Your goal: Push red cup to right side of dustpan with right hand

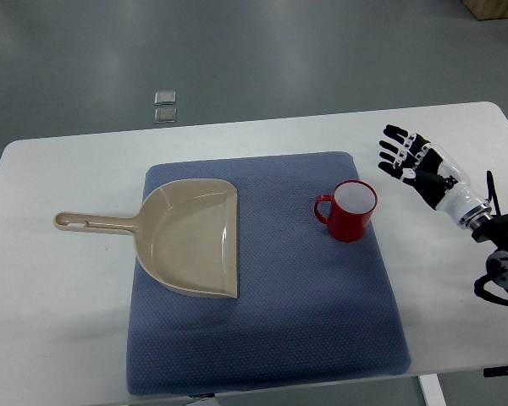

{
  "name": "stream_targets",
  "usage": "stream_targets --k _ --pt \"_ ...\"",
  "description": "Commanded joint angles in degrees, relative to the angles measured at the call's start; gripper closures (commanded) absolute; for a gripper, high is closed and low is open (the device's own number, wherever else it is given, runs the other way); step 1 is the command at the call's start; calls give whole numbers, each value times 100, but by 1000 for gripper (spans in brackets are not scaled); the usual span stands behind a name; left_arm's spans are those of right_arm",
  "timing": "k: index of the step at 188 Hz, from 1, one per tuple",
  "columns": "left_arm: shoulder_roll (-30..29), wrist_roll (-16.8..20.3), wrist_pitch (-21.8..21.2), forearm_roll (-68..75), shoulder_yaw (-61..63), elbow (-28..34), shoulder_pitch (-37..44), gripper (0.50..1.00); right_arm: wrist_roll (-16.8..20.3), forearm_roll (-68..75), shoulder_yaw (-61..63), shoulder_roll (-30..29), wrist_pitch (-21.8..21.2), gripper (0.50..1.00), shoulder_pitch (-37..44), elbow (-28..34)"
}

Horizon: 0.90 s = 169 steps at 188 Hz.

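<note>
A red cup (349, 211) with a white inside stands upright on the blue mat (313, 321), its handle pointing left. A beige dustpan (190, 237) lies on the mat's left part, with its long handle reaching left over the white table. The cup is well to the right of the dustpan's open edge. My right hand (411, 161) hovers over the table just right of the cup, fingers spread and holding nothing, a small gap away from the cup. The left arm does not show.
The white table (59, 169) carries the mat; its far edge runs along the top and its right edge lies by my right arm. Two small grey squares (164, 106) lie on the floor beyond the table.
</note>
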State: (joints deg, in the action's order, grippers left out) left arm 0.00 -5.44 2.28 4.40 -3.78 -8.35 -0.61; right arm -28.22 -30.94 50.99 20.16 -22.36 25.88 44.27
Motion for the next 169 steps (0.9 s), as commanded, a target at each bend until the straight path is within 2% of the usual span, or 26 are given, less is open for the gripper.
stream_targets --k 1,42,116,169 --pt "0 -1 0 0 0 0 0 500 -17 0 8 15 4 579 -22 3" --pt "0 -1 0 0 0 0 0 500 -26 0 8 15 -58 579 -40 3" --pt "0 -1 0 0 0 0 0 500 -316 -105 -54 146 -778 579 -171 3" --pt "0 8 0 0 0 0 0 500 -404 -588 -72 190 -805 579 -180 3"
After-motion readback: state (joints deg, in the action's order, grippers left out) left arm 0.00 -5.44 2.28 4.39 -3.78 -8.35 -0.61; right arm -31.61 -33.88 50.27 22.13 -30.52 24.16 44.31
